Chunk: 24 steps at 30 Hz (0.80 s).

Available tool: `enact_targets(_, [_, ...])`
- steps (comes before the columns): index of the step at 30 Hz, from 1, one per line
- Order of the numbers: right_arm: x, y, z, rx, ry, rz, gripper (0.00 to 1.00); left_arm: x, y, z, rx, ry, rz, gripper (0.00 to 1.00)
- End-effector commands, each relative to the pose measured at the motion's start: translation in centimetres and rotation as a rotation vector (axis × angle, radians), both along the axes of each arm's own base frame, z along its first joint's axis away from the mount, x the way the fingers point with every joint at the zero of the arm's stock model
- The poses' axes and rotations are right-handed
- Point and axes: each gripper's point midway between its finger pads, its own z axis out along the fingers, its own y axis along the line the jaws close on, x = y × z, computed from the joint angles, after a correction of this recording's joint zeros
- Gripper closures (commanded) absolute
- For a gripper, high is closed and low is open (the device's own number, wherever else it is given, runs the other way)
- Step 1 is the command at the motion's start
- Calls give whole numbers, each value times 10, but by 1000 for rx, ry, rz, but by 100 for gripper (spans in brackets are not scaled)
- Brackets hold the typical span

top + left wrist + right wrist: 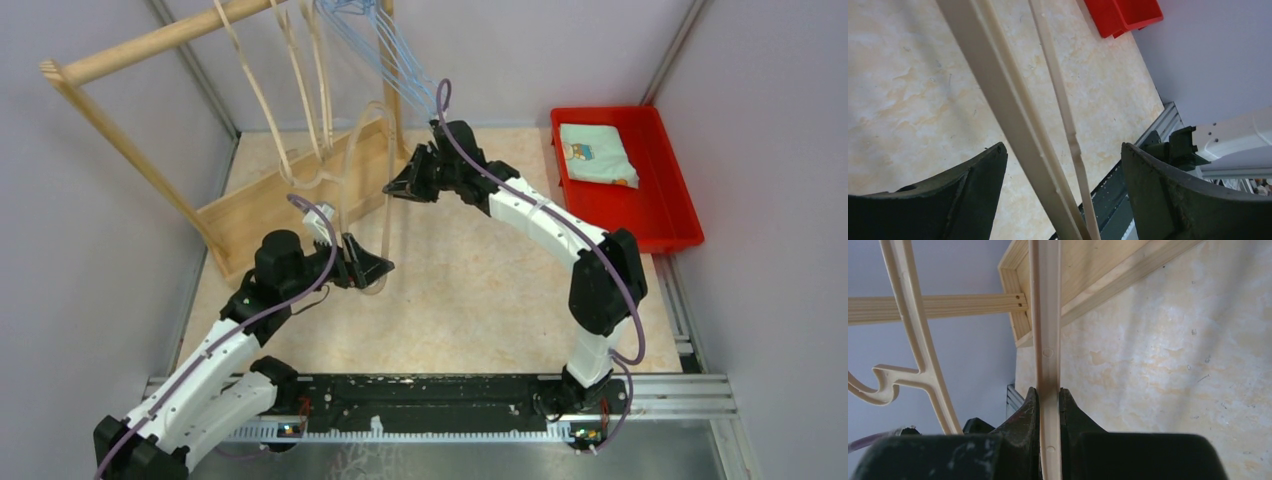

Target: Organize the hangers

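**Item: hanger sorting, one piece in hand.**

- Rack (268,205): wooden, at 10 o'clock on the table (480,300). Its rail (150,42) slopes up toward 12 o'clock.
- Beige hangers (290,90): several hang on the rail, at about 11 o'clock.
- Blue wire hangers (385,50): bunched on the rail at 12 o'clock, just beside the beige group.
- Beige hanger (387,235): off the table and roughly upright at centre, in front of the rack's base. Whether its hook is on the rail cannot be told.
- Right gripper (398,188): jaws pressed tight on one bar of this hanger. The wrist view shows the bar pinched squarely between both fingers.
- Left gripper (380,268): at 6 o'clock of the right one, low on the same hanger. Its jaws are spread wide, with two bars passing between the fingers and no grip made.
- Red tray (670,200): at 2 o'clock, holding a folded cloth (598,155). It is well apart from the work.

**Step, as judged:** one beige hanger is being shifted or hung, with the right arm carrying it and the left placed to take it over.

**Next move calls for:** the left fingers closing on a bar. The left gripper must then take over the hanger as the right lets go, clear of the blue wires.
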Motion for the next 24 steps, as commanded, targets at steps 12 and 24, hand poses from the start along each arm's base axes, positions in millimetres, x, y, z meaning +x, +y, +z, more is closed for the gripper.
enact_targets(12, [-9, 1, 16, 11, -29, 34, 90, 12, 32, -18, 86, 88, 227, 100])
enact_targets(24, [-13, -34, -5, -114, -28, 1, 3, 5, 101, -45, 224, 280, 609, 100])
